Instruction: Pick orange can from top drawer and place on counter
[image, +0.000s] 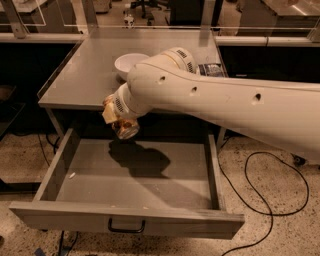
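Observation:
My gripper (120, 120) is shut on the orange can (125, 129), which hangs tilted with its silver end facing down and toward the camera. It is held above the back left part of the open top drawer (135, 175), just below the front edge of the counter (90, 75). The can's shadow falls on the drawer floor. The drawer's front panel carries a small black handle (126, 227). My big white arm (225, 105) reaches in from the right and covers part of the counter.
A white bowl (129, 64) stands on the counter behind my wrist. A blue-white snack bag (210, 69) lies on the counter at the right, partly hidden by my arm. A black cable (270, 200) lies on the floor at the right.

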